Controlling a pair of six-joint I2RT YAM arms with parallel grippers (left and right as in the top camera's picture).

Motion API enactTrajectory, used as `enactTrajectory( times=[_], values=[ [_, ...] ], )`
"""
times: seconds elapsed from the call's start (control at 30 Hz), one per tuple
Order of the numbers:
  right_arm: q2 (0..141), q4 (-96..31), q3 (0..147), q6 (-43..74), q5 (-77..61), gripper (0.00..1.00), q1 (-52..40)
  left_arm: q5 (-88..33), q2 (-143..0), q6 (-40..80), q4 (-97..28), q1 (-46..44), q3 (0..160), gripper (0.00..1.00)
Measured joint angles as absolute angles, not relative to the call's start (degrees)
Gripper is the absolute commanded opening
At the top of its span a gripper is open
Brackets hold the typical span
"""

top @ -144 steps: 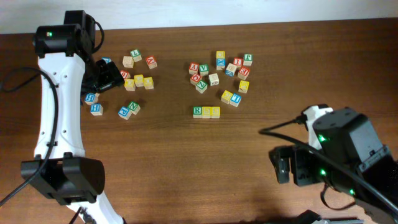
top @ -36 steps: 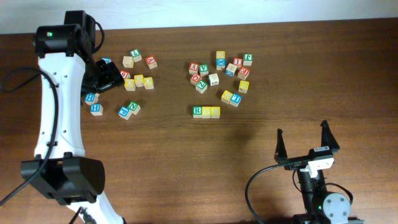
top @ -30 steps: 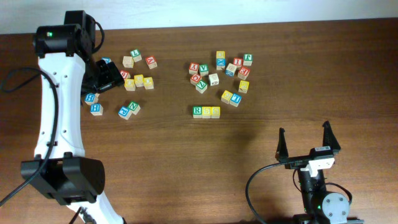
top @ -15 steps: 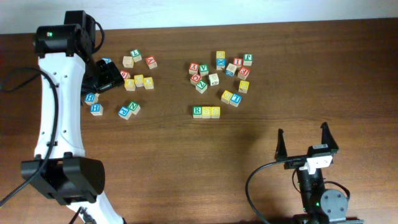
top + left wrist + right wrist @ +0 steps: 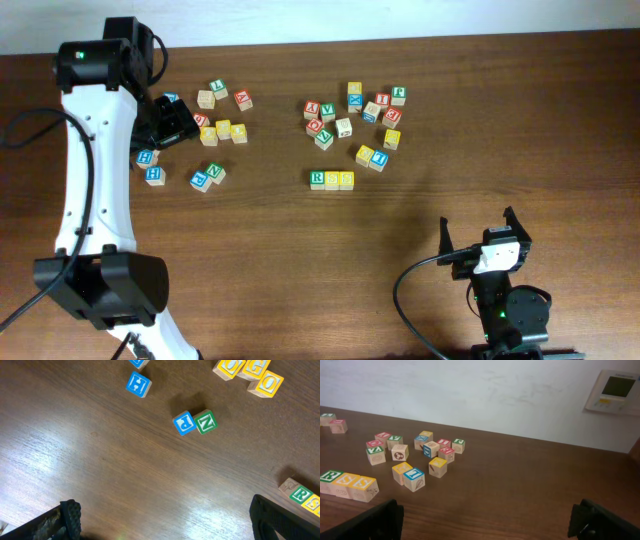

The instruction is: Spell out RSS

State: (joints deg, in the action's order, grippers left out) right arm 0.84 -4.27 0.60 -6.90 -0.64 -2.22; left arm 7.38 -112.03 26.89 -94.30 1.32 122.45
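Near the middle of the table [image 5: 300,260], the R cube [image 5: 318,179] and the two yellow S cubes [image 5: 332,180] sat side by side, touching, reading RSS. My right gripper [image 5: 478,225] was by the near edge, wide open and holding nothing. My left gripper [image 5: 164,505] was open and empty too, by the loose cubes [image 5: 215,130]. I think the word was done, so next I only needed to keep clear of it.
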Motion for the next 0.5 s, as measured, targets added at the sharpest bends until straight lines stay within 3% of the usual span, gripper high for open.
enactTrajectory(
  times=[0.5],
  values=[
    [0.84, -3.95, 0.60, -1.89, 3.88, 0.98, -2.17, 7.38, -112.03, 26.89, -94.30, 1.32, 122.45, 0.99]
  ],
)
